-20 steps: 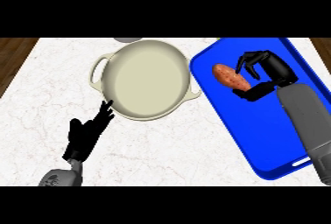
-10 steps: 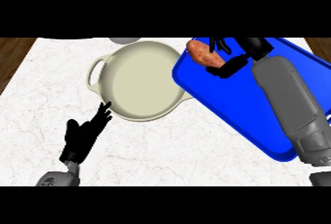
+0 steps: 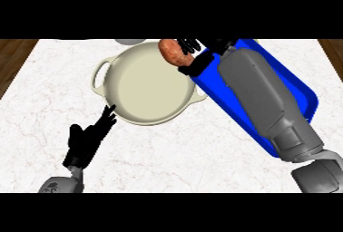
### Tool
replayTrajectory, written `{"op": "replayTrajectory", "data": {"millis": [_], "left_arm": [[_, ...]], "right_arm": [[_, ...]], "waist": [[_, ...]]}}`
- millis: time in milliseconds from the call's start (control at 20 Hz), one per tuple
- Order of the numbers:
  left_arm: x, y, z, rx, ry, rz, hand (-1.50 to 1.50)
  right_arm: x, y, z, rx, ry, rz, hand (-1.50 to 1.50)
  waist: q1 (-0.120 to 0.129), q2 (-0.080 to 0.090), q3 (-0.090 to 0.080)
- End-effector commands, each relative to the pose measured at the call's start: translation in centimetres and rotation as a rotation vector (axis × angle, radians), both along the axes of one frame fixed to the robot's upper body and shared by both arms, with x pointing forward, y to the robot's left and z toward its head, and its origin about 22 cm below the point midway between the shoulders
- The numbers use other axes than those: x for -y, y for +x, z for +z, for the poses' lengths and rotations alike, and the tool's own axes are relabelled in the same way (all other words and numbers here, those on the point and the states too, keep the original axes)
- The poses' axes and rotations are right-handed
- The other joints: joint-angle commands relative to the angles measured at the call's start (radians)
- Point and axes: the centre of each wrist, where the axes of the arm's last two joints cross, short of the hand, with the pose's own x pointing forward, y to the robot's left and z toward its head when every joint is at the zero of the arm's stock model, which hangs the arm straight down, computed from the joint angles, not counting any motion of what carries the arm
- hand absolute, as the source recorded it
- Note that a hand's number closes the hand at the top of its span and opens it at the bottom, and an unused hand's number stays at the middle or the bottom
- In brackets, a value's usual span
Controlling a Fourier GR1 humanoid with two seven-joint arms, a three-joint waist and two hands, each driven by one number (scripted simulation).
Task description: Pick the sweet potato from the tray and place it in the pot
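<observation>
Head view: I see the right hand [image 3: 198,66] curled round the sweet potato [image 3: 172,52], above the pot [image 3: 102,76] rim at 1 o'clock. Tray [image 3: 299,93] sits at the pot's 3 o'clock. Left hand [image 3: 84,142] is spread, resting at 7 o'clock.

White marble counter [image 3: 201,154] w/ cream pot [image 3: 147,90] at ctr, blue tray [image 3: 298,93] to its rt.

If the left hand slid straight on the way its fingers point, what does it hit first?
The pot. The left hand has its fingers aimed up and right at the near rim, with little bare counter between. Height is unclear from above, so contact could be wall or rim.
</observation>
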Motion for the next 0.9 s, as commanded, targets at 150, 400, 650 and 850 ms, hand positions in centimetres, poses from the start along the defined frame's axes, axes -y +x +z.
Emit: {"op": "replayTrajectory", "data": {"millis": [150,400,650,850], "left_arm": [[1.8,1.1,1.7,0.04,0.007,-0.023,0.0],[1.1,0.9,1.0,0.02,-0.006,-0.066,0.0],[1.3,1.7,1.4,0.01,0.011,-0.068,0.0],[2.8,1.7,1.7,0.014,-0.011,-0.088,0.0]], "right_arm": [[-5.8,-1.1,-1.6,0.127,-0.243,-0.037,1.5],[-8.2,-1.8,-2.3,0.24,-0.477,-0.105,1.5],[-7.6,-1.1,-3.1,-0.02,-0.711,-0.148,1.5],[-7.1,-1.2,-4.3,-0.166,-0.796,-0.24,-1.5]], "waist": [[0.024,0.01,-0.002],[0.037,0.01,-0.003],[0.048,0.015,-0.004],[0.08,0.017,-0.003]]}}
